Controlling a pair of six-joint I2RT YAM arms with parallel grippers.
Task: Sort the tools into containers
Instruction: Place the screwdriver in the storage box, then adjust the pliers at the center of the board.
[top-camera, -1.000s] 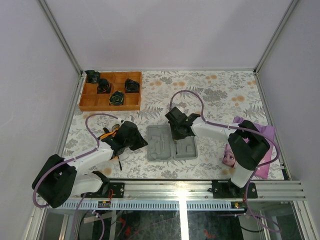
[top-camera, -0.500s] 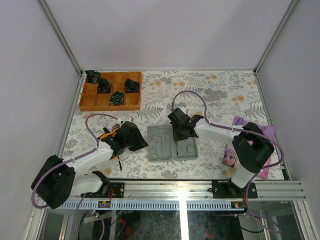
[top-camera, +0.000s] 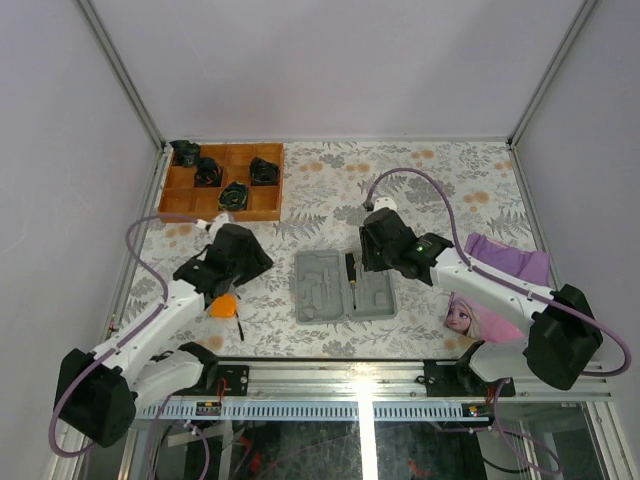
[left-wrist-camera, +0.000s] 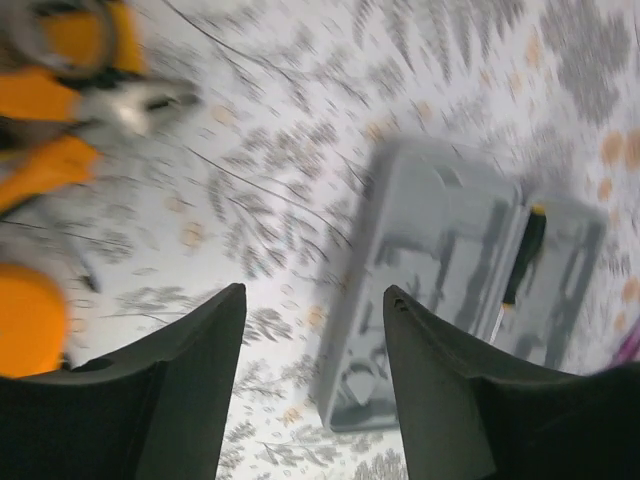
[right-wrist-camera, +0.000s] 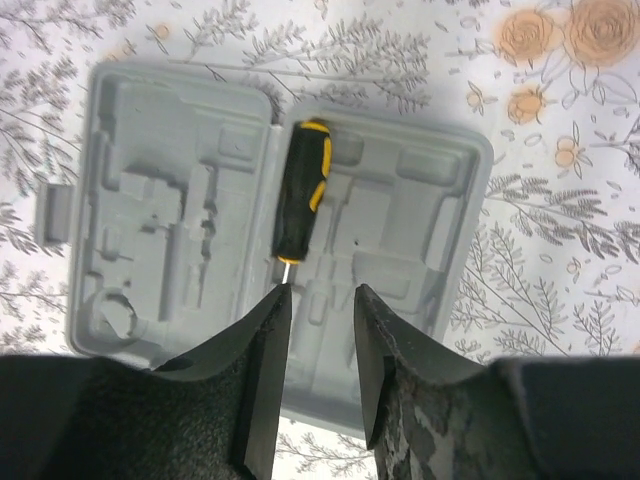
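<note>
Lying in case (right-wrist-camera: 400, 230) — screwdriver (right-wrist-camera: 300, 205) (pliers (left-wrist-camera: 60, 100) only in left wrist view).

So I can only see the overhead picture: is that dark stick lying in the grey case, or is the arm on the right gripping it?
Observer: It is lying in it. The right wrist camera shows the screwdriver resting in the grey case beside its middle fold. The right tool is open and well above the screwdriver.
Visitor: And what is under the other arm?
Observer: Its wrist camera shows orange-handled pliers on the tablecloth. They are blurred there and hidden from above.
Visitor: Is that arm holding anything?
Observer: No. The left tool is open, with nothing between its fingers.
</note>
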